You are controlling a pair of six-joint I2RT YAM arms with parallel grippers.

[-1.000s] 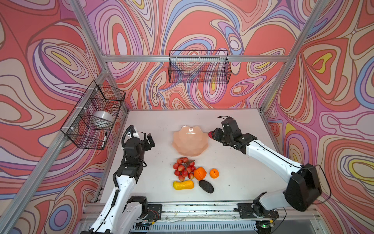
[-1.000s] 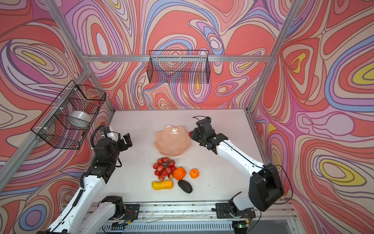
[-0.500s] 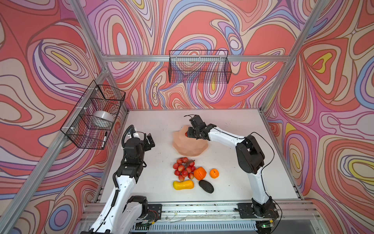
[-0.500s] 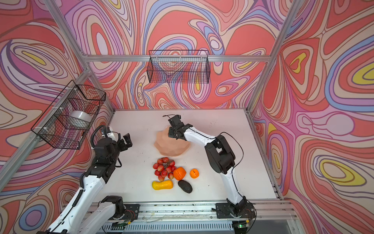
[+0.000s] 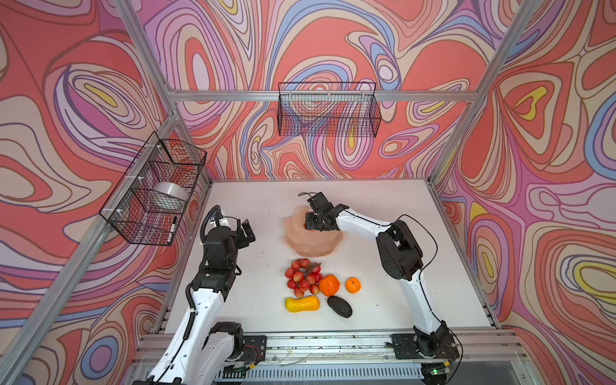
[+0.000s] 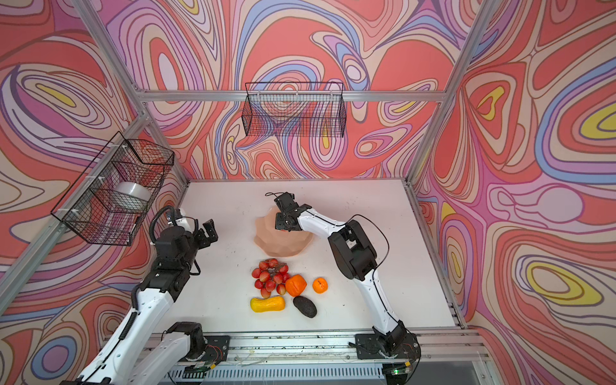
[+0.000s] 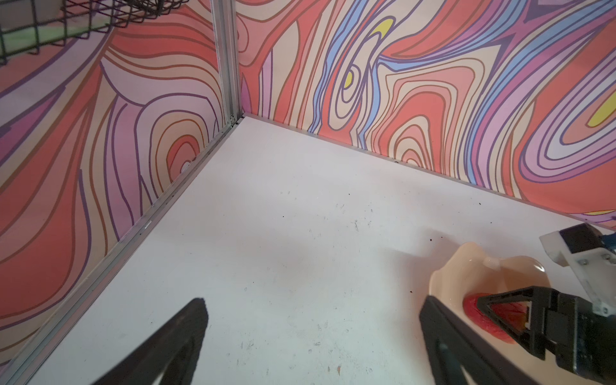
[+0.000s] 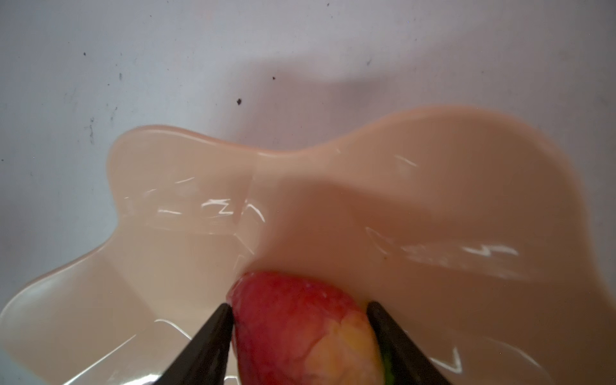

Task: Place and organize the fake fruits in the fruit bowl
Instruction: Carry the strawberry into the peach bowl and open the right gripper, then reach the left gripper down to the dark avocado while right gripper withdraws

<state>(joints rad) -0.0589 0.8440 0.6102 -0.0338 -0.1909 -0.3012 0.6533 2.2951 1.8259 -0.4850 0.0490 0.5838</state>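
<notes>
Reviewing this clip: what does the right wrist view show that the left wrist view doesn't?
Only the right wrist view: the green cap and yellowish patch of the strawberry, close up between both fingertips of the right gripper. Only the left wrist view: the left gripper, open above the table, a wall corner and a wire basket. Both: the strawberry lying inside the fruit bowl, the right gripper at it, and the table.

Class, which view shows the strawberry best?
Right wrist view: the strawberry fills the foreground inside the fruit bowl. The left wrist view shows a red patch behind the right gripper; both top views nearly hide it.
</notes>
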